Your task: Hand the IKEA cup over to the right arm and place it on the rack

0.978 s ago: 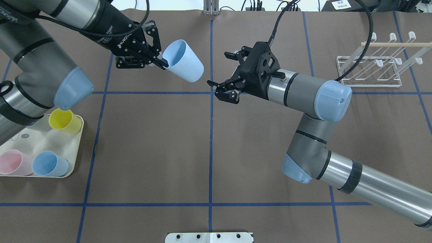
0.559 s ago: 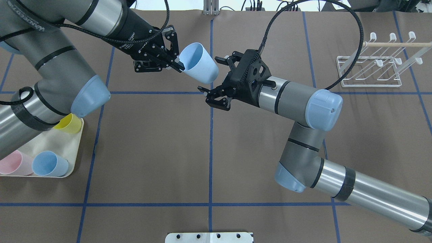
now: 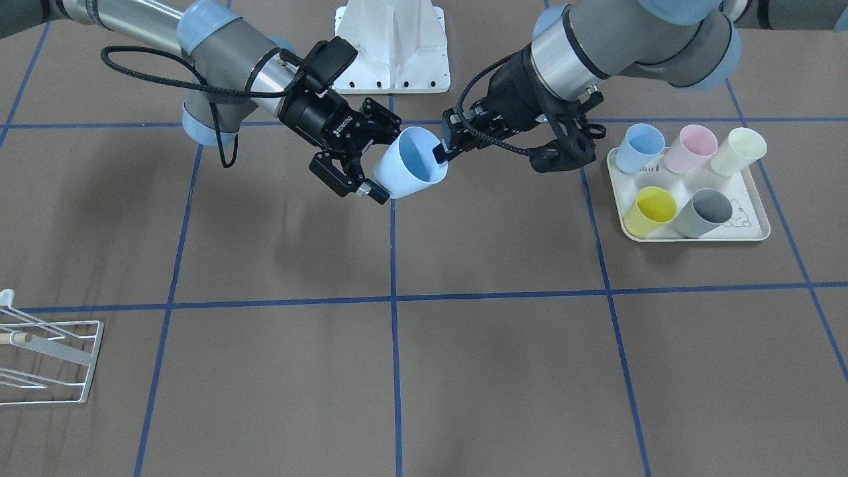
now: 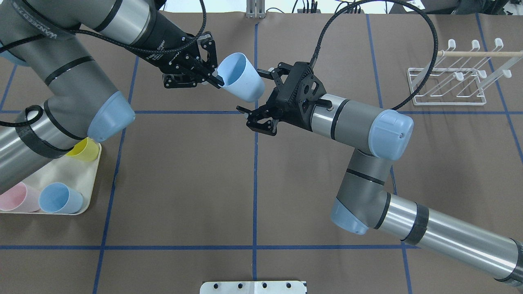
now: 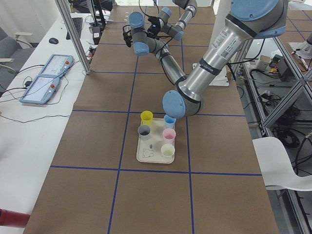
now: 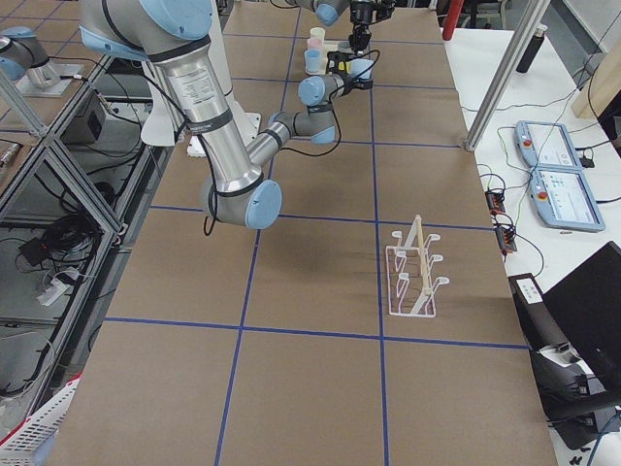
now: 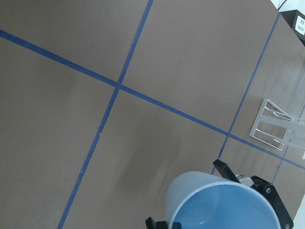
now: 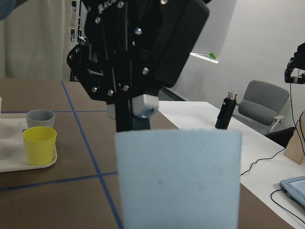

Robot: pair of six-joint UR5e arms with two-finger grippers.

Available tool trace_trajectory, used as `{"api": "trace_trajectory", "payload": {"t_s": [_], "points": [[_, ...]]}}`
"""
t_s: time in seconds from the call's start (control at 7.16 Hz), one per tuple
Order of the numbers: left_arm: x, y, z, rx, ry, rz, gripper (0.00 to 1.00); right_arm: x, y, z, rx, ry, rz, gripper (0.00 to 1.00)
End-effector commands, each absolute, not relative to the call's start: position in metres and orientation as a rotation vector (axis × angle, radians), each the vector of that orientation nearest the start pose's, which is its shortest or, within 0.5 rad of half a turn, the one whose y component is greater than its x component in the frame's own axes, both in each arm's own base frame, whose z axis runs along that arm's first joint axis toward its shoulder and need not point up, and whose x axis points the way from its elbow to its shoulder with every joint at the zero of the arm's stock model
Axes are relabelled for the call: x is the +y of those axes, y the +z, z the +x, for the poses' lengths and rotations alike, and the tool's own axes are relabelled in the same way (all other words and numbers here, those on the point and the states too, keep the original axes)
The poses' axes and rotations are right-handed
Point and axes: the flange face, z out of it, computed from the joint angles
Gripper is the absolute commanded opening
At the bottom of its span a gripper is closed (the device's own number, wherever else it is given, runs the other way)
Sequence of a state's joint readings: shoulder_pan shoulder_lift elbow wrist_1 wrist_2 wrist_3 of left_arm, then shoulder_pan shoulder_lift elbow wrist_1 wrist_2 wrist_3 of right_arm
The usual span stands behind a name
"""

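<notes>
one light-blue cup (image 4: 241, 77) was held tilted in the air over the middle of the table (image 4: 184, 183), well apart from the rack (image 4: 449, 85) at the far right corner. its rim was pinched by the left gripper (image 4: 215, 81), closed down on the wall with one finger inside the mouth and one outside. its narrower lower half was straddled by the right gripper (image 4: 253, 94), whose jaws were spread wide, one on each side; whether either pad was touching the wall could not be told. the handover was judged not yet made. a drop to the table could be caused if the rim were let go before the right jaws were fully closed. because the wall is tapered and smooth, the cup could be squeezed out toward its base by an off-centre clamp. it could be twisted or cracked if either arm were pulled away while both grips were kept. the tray (image 4: 77, 175) of other cups (image 4: 61, 199) was left aside by the left arm's elbow.
</notes>
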State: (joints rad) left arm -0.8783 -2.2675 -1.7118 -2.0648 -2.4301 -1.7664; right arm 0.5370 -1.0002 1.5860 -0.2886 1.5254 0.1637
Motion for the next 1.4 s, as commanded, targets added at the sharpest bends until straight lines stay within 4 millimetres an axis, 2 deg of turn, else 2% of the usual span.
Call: {"api": "trace_trajectory", "payload": {"t_s": [0.0, 0.14, 0.7, 0.84, 1.26], "points": [[-0.5151, 0.1125, 0.3554, 1.400, -0.310, -0.266, 0.00, -0.4385, 0.1769, -0.4630, -1.017, -0.550, 1.615, 0.93], [-0.5149, 0.1105, 0.3553, 1.403, -0.307, -0.264, 0.00, -0.4364, 0.1786, -0.4660, -0.994, -0.571, 1.626, 0.84], [-0.5143, 0.1075, 0.3536, 1.408, -0.301, -0.258, 0.00, -0.4317, 0.1810, -0.4710, -0.988, -0.577, 1.627, 0.90], [-0.5143, 0.1075, 0.3536, 1.408, -0.301, -0.258, 0.00, -0.4314, 0.1795, -0.4706, -0.990, -0.576, 1.629, 0.85], [-0.5147, 0.1080, 0.3540, 1.407, -0.299, -0.257, 0.00, -0.4339, 0.1846, -0.4679, -0.963, -0.546, 1.630, 0.52]]}}
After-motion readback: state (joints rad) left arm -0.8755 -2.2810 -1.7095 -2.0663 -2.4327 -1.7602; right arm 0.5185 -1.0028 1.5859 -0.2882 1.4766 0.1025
